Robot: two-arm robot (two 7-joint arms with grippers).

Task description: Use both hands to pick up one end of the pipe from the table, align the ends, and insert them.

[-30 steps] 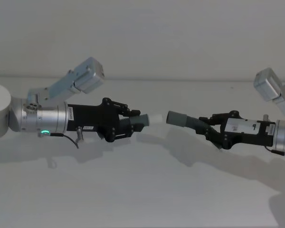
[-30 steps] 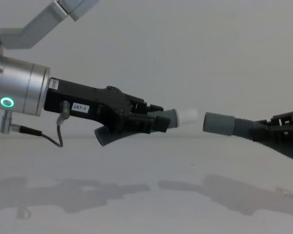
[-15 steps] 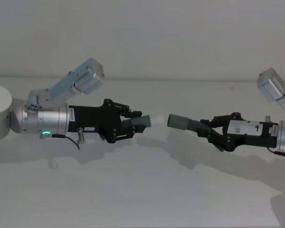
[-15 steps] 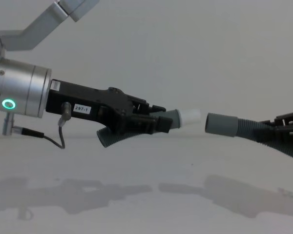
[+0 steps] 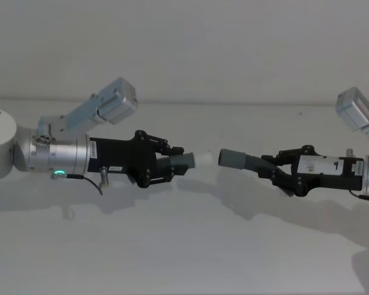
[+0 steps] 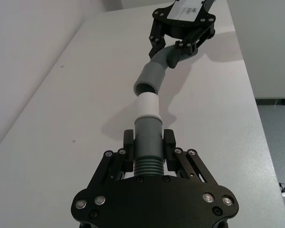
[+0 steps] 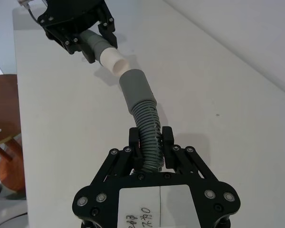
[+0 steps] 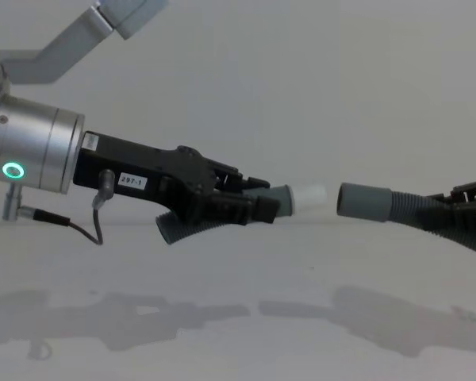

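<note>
Both grippers hang above the table (image 5: 184,252), facing each other. My left gripper (image 5: 167,165) is shut on the shorter pipe piece (image 5: 183,161), and its whitish tip (image 5: 203,159) points right. My right gripper (image 5: 281,173) is shut on the ribbed part of the longer pipe piece (image 5: 253,162), and its wide grey collar (image 5: 232,158) points left. In the chest view the tip (image 8: 309,195) and the collar (image 8: 363,202) stand at about the same height, a small gap apart. In the left wrist view the tip (image 6: 147,106) sits just short of the collar's open mouth (image 6: 149,79).
A bare wall rises behind the table's far edge. In the right wrist view a brown wooden stool (image 7: 2,128) stands on the floor beside the table. The shadows of both arms lie on the table below them.
Both grippers have drifted slightly to the right with their pieces. The left piece's tip has dipped a little and now sits level with the collar. The gap stays small.
</note>
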